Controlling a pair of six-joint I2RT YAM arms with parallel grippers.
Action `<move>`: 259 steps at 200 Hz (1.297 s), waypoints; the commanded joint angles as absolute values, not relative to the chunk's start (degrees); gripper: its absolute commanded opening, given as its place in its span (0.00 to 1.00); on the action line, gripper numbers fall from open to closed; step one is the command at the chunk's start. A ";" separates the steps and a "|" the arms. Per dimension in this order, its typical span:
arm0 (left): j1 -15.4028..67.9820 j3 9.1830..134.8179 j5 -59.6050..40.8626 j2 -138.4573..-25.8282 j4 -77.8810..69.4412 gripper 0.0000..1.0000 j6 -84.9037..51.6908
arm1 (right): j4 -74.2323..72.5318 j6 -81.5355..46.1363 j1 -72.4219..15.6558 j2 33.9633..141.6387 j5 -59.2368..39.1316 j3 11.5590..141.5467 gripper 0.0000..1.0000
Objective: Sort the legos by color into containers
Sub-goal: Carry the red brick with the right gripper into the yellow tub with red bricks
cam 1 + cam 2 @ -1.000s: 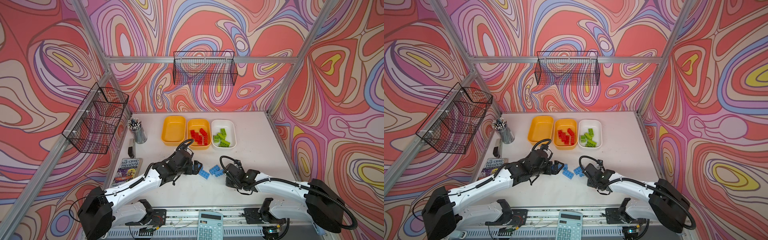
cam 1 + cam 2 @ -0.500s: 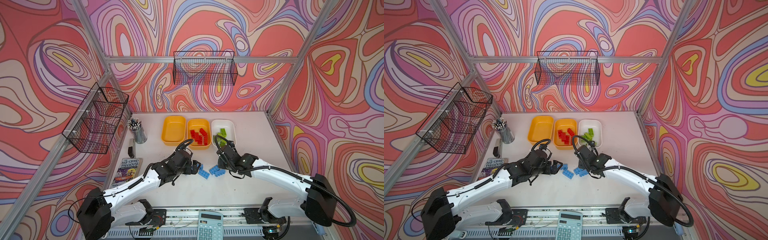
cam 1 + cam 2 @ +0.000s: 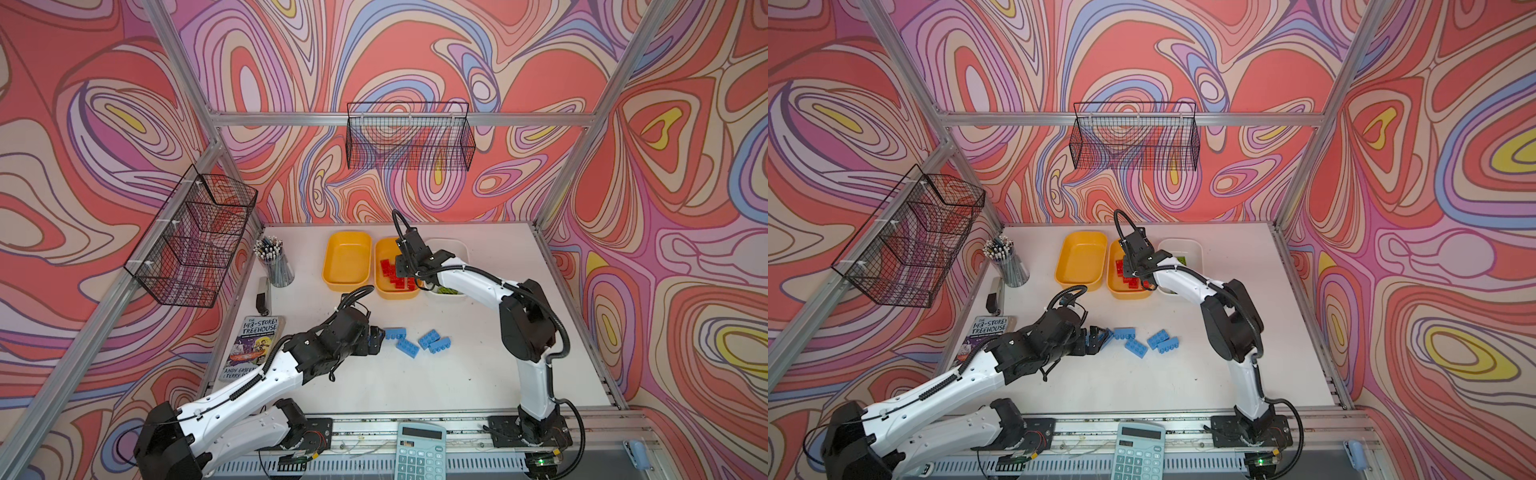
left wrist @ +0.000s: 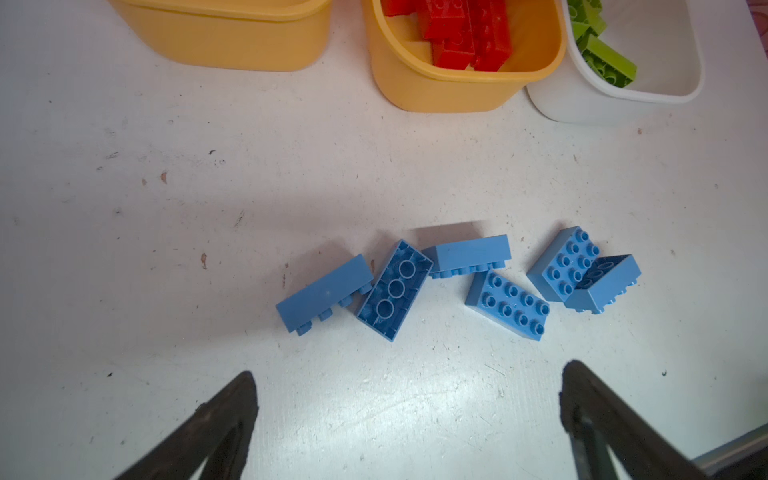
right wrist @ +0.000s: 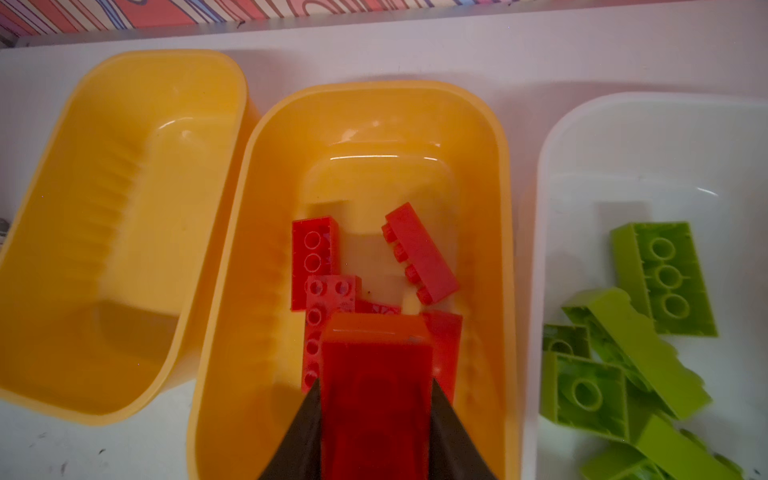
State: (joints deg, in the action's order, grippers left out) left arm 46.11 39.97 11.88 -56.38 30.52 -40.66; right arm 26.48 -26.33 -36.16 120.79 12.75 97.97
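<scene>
My right gripper [image 5: 376, 380] is shut on a red lego [image 5: 376, 411] and hangs over the middle yellow container [image 5: 503, 257], which holds several red legos [image 5: 419, 253]. In both top views this gripper [image 3: 405, 274] is above that container [image 3: 395, 295]. The white container [image 5: 623, 137] beside it holds green legos [image 5: 660, 278]. The left yellow container [image 3: 347, 262] is empty. Several blue legos [image 4: 392, 291] lie loose on the table [image 3: 409, 347]. My left gripper [image 4: 411, 370] stands open just short of them, low over the table [image 3: 376, 338].
A clear cup of pencils [image 3: 276, 264], a small dark object [image 3: 262, 291] and a book [image 3: 253, 347] sit along the left edge. A calculator [image 3: 419, 451] lies on the front rail. Black wire baskets hang on the back wall [image 3: 409, 137] and left wall [image 3: 195, 237].
My right arm has swung from the table's front, near the blue legos, back and up to above the middle yellow container. The left arm has barely moved.
</scene>
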 commanded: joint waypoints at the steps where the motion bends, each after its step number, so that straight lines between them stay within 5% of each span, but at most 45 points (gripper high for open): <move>1: 45.62 40.13 13.80 -56.39 33.97 1.00 -41.61 | 27.25 -23.26 -35.43 124.90 10.25 103.05 0.46; 25: 45.29 41.34 14.22 -58.82 33.89 1.00 -40.71 | 26.44 -22.66 -35.42 124.11 8.30 103.51 0.70; 44: 44.63 42.01 14.40 -61.24 33.49 1.00 -40.39 | 24.39 -22.44 -35.41 118.22 7.01 98.55 0.79; 144: 34.58 39.93 9.76 -71.95 31.74 0.93 -41.48 | 21.53 -26.10 -35.44 83.26 8.30 64.90 0.84; 259: 29.91 42.21 9.73 -83.23 27.47 0.88 -38.78 | 22.39 -26.13 -35.46 74.79 9.65 59.03 0.84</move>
